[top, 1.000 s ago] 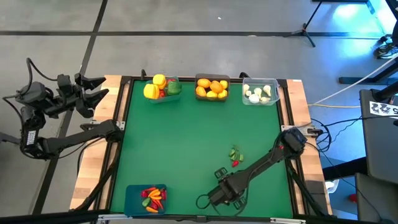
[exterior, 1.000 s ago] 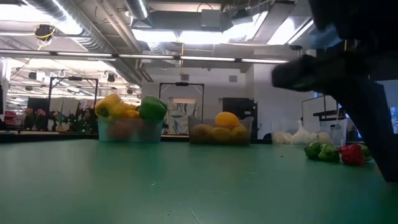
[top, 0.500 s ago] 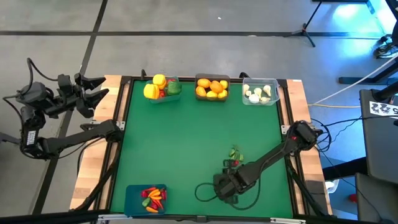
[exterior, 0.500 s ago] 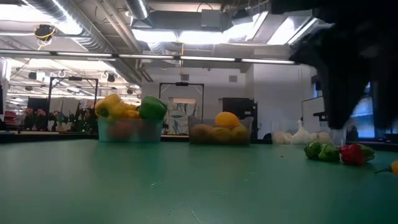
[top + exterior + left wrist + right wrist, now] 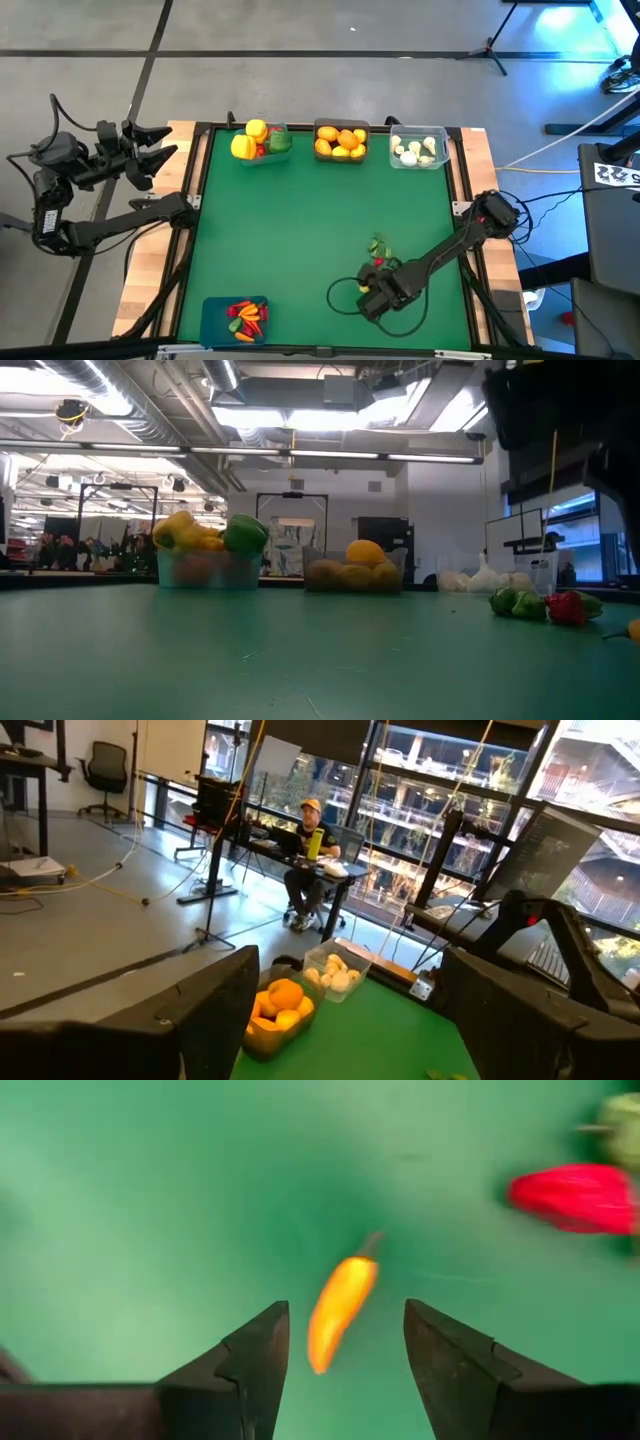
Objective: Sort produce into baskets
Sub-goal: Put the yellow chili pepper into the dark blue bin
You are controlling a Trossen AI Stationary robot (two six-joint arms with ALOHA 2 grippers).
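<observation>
Produce mostly sits sorted in four baskets on the green table (image 5: pixel 300 220): yellow, red and green peppers (image 5: pixel 256 140) fill the teal basket (image 5: pixel 262 156) at about 11 o'clock on the table in the high view, oranges and lemons (image 5: pixel 340 141) fill the dark basket (image 5: pixel 341 125) at 12 o'clock, white garlic bulbs (image 5: pixel 417 150) lie in the clear basket (image 5: pixel 418 160) at about 1 o'clock, and chillies and carrots (image 5: pixel 246 318) lie in the blue basket (image 5: pixel 214 310) at about 7 o'clock. A few loose pieces lie at about 5 o'clock: green peppers (image 5: pixel 378 246), a red pepper (image 5: pixel 378 262) just beside them, and a small orange chilli (image 5: pixel 340 1308) flat on the mat. The right gripper (image 5: pixel 372 300) hangs low over that orange chilli, its two fingers (image 5: pixel 250 1355) spread apart and holding nothing; in the right wrist view the chilli lies in the gap ahead of the fingertips, touching neither, with the red pepper off to one side, apart from it. The left gripper (image 5: pixel 150 150) waits off the table's edge at about 10 o'clock, fingers wide apart and empty, pointing toward the baskets. Beyond the table, the left wrist view shows a person (image 5: pixel 305 890) seated at a desk
</observation>
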